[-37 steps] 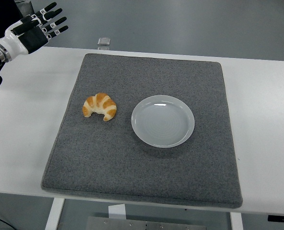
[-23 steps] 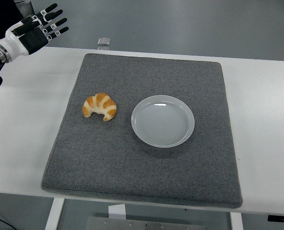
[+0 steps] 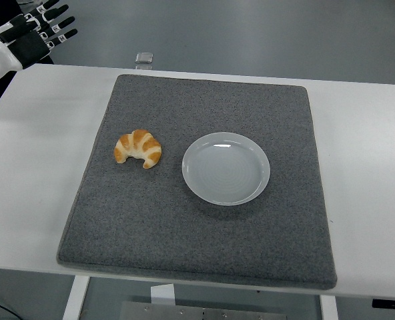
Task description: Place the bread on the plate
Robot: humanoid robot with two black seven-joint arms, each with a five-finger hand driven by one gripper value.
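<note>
**Croissant waits beside the plate, hand far off**

At far left the left hand (image 3: 25,39) hovers beyond the table's (image 3: 31,133) corner, fingers spread, holding nothing. The bread (image 3: 139,147), a croissant, lies on the grey mat (image 3: 204,247), just left of the empty plate (image 3: 226,168) and apart from it, probably laid close for a short carry

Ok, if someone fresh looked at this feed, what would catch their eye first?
Probably the golden croissant lying on the left half of the grey mat, with the empty pale plate just to its right, the two apart. After that, the left hand at the top left corner, fingers spread and holding nothing, far from the croissant.
</note>
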